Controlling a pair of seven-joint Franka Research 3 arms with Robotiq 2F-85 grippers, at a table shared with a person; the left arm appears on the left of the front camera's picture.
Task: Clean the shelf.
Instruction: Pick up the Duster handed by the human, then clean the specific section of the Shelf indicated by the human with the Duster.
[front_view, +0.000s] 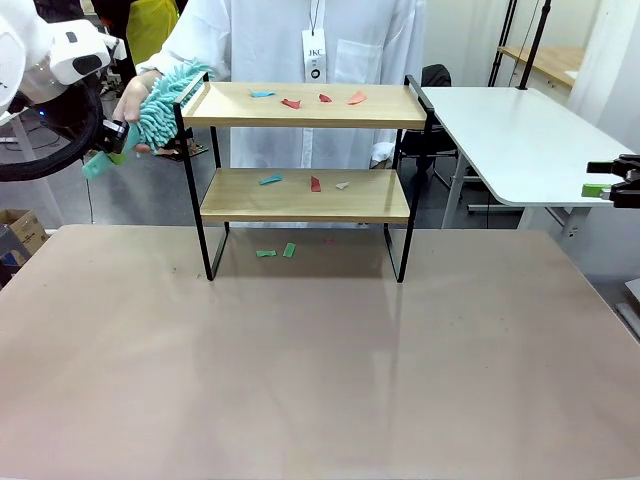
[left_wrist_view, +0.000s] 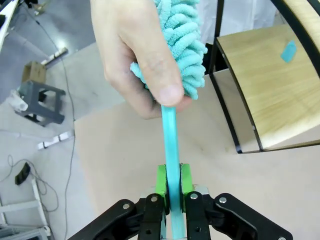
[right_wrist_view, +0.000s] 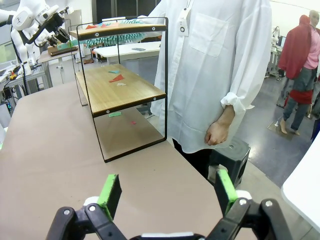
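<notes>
The shelf (front_view: 300, 120) stands far-middle on the table (front_view: 320, 380) — coloured paper scraps (front_view: 291, 103) lie on both boards, two green ones beneath. At its left end our left gripper (left_wrist_view: 171, 182) is clamped on the handle of the teal duster (left_wrist_view: 185, 45), a person's hand (left_wrist_view: 132, 60) gripping the fluffy head. Our right gripper (right_wrist_view: 167, 192) hangs wide open at the right.

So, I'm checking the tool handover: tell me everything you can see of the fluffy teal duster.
The fluffy teal duster has a shaggy head of soft chenille-like strands on a thin, flat, plastic-looking teal handle. The person's hand grips it where head meets handle. The left gripper is shut on the handle's lower end, a green pad on each side. The head sits by the left end rail of the two-tier wooden shelf, at top-board height.
</notes>
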